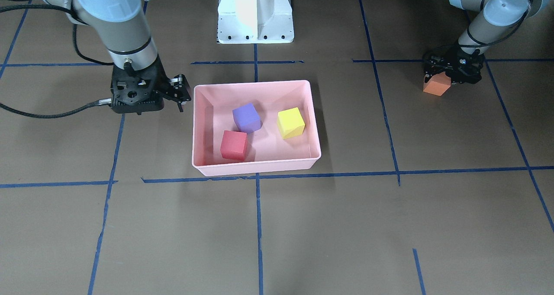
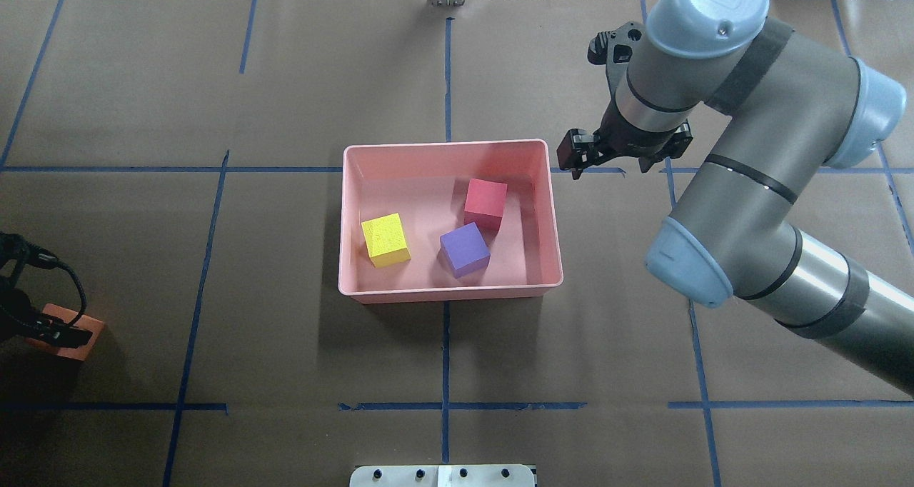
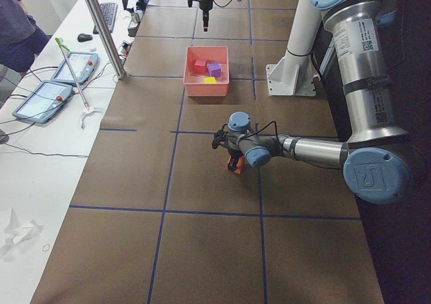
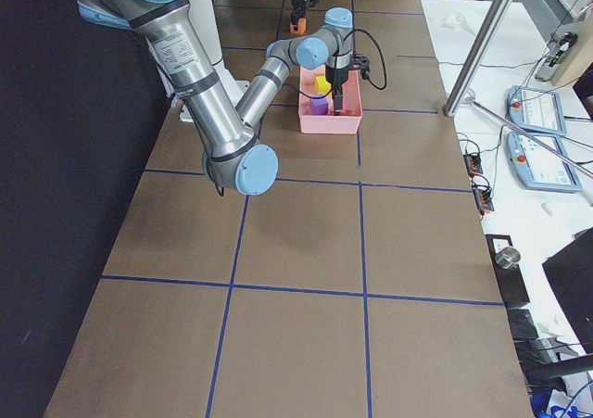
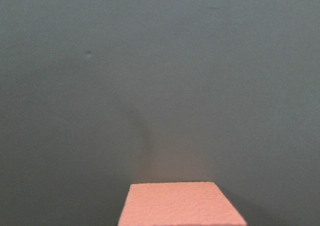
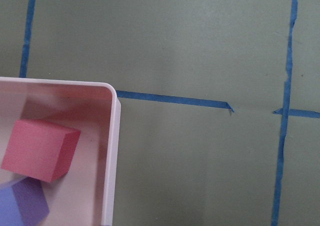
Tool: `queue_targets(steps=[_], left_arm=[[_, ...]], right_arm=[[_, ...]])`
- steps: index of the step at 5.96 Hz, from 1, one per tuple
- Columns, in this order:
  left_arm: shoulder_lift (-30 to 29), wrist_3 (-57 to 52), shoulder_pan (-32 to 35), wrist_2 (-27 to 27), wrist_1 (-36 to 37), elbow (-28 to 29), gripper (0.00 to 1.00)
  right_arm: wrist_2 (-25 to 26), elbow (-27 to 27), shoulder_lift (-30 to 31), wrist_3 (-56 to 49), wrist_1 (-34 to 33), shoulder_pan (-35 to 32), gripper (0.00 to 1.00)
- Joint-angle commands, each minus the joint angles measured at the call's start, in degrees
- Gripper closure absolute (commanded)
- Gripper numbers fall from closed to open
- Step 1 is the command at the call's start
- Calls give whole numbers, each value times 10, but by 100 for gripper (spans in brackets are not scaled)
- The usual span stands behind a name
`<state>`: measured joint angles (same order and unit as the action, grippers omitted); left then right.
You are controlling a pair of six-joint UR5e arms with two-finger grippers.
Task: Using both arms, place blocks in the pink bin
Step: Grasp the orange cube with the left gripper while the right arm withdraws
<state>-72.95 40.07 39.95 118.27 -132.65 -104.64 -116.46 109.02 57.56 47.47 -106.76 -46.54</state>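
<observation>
Last block: the small matte orange foam cube (image 1: 436, 86) sits low by the brown paper-covered desk (image 1: 346, 226), far out on the robot's left. It is well apart from the shallow light-pink plastic bin (image 1: 255, 169).
Left tool: the left tool (image 1: 439, 76) straddles the top of the orange foam cube. Whether its fingers are clenched on the cube or merely around it cannot be told. The wrist view shows only the cube's upper face.
Right tool: the right tool (image 2: 623, 160) hangs just outside the bin's wall on the robot's right, fingers spread, carrying nothing.
In the bin: the red foam cube (image 1: 233, 145) and the purple foam cube (image 1: 246, 117) lie corner to corner. The yellow foam cube (image 1: 291, 122) lies apart, in the half toward the robot's left.
Progress: three of four appear placed.
Key relation: from the left tool, the bin lies toward the robot's right and slightly farther from the base. The bin's long axis runs left to right, so its short left wall is the first rim to cross. The right arm is far nearer.
</observation>
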Motion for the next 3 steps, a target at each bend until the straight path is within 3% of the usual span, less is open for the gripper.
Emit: queue_targets(steps=[1, 2, 3], left_arm=[[-5, -1, 6, 32, 5, -20, 62], [-17, 1, 16, 35, 30, -38, 61], [-71, 2, 39, 34, 108, -65, 60]], right_arm=[[-50, 0, 39, -131, -1, -83, 0], [-81, -2, 78, -221, 1, -133, 0], [-95, -1, 120, -306, 5, -170, 0]])
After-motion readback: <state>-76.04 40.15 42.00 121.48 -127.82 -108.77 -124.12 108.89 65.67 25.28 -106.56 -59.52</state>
